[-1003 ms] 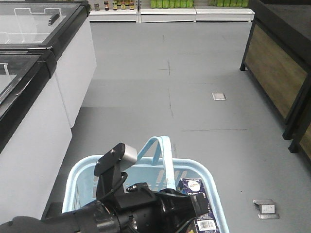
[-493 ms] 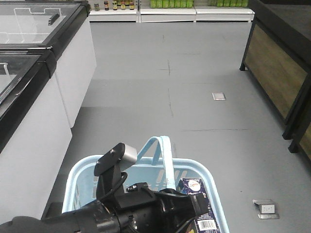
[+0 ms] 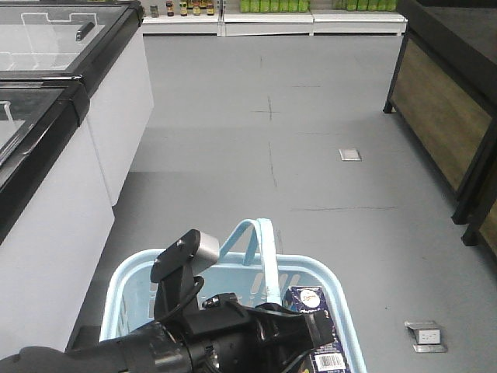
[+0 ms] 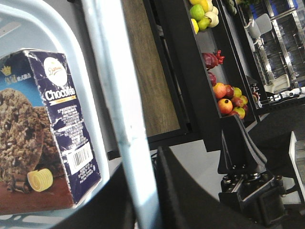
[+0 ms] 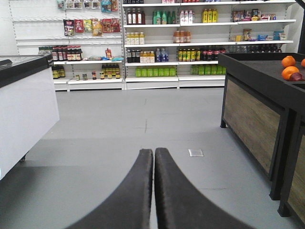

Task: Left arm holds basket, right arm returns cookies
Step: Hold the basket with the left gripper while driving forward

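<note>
The light blue basket (image 3: 124, 284) sits low at the front, its two arched handles (image 3: 264, 249) raised together. Inside it on the right lies the dark navy cookies box (image 3: 313, 305), with its chocolate cookie picture and barcode (image 4: 38, 133) plain in the left wrist view. My left arm (image 3: 225, 334), with its silver-grey-capped module (image 3: 203, 247), reaches over the basket. The left gripper (image 4: 143, 171) is shut on the pale blue handle (image 4: 119, 95). My right gripper (image 5: 154, 152) is shut with nothing in it, above bare grey floor, away from the basket.
White chest freezers with black rims (image 3: 70, 155) line the left. A black stand with wooden sides (image 3: 443, 101) runs along the right and holds fruit (image 4: 224, 95) and oranges (image 5: 288, 67). Stocked shelves (image 5: 190, 43) close the far end. Small metal floor plates (image 3: 349, 154) (image 3: 425, 334) lie on the grey floor.
</note>
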